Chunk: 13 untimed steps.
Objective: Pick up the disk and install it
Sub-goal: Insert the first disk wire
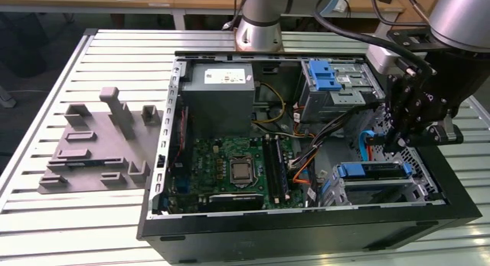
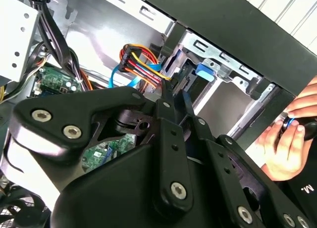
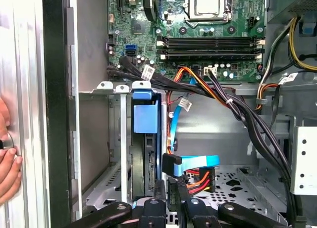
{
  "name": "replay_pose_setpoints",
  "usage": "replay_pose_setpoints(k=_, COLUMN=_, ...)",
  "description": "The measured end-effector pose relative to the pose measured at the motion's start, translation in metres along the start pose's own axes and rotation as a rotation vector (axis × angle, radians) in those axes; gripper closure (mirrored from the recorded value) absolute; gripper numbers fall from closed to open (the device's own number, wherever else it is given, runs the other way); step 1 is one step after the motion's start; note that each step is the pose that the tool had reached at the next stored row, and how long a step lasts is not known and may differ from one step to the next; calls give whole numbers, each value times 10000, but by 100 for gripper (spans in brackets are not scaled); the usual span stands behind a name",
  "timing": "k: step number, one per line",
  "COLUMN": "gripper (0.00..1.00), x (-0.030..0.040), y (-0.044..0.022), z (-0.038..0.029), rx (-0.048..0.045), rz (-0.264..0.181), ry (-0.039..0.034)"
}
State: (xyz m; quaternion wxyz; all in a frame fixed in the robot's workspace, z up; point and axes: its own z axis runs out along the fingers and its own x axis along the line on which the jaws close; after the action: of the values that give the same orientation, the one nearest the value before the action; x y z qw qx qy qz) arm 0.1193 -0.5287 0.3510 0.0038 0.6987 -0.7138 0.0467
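While my end effector (image 1: 400, 141) hangs inside the open computer case (image 1: 306, 231) on the desk (image 1: 77, 220), its fingers (image 3: 159, 191) drawn narrow and nearly together with nothing between them, I see the disk (image 1: 371, 171) seated in the drive cage at the case's front corner, just beside and below the fingertips. In the first wrist view the disk's blue bracket (image 3: 145, 114) stands in the cage slot beside the motherboard (image 3: 198, 35), and a person's hand (image 3: 7, 168) rests outside the case wall.
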Motion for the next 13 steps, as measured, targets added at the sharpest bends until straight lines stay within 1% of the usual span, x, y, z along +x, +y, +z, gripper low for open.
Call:
replay_pose_setpoints(k=6, gripper=77, x=-6, y=0, z=-1, rx=2, rz=0, ry=6)
replay_pose_setpoints(k=10, gripper=76, x=-13, y=2, z=-37, rx=2, rz=0, ry=4)
replay_pose_setpoints(k=11, gripper=70, x=-20, y=3, z=-42, rx=2, rz=-1, ry=5)
replay_pose_setpoints(k=13, gripper=70, x=-46, y=8, z=-46, rx=2, rz=1, ry=6)
